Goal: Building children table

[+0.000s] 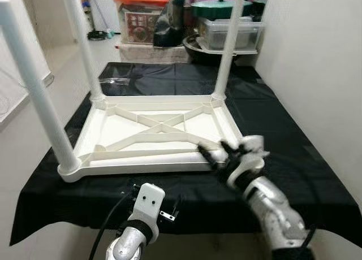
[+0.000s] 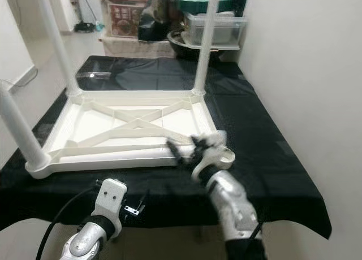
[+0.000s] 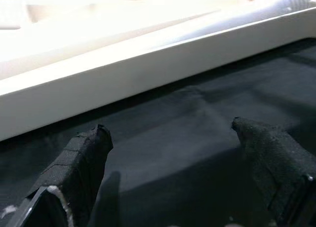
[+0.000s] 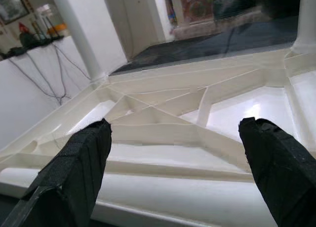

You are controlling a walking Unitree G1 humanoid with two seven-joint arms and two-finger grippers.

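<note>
A white plastic children's table lies upside down on a black cloth. Three white legs stand up from it: near left, far left and far right. A long white rounded piece lies inside along the near rim. My right gripper is open at the near right corner, its fingers spread over the ribbed underside. My left gripper is open low over the cloth, just in front of the near rim, holding nothing.
Beyond the far end stand an orange-lidded box, a clear bin and a green-lidded pot. A wall runs close along the right. The cloth's front edge drops off near my arms, with floor to the left.
</note>
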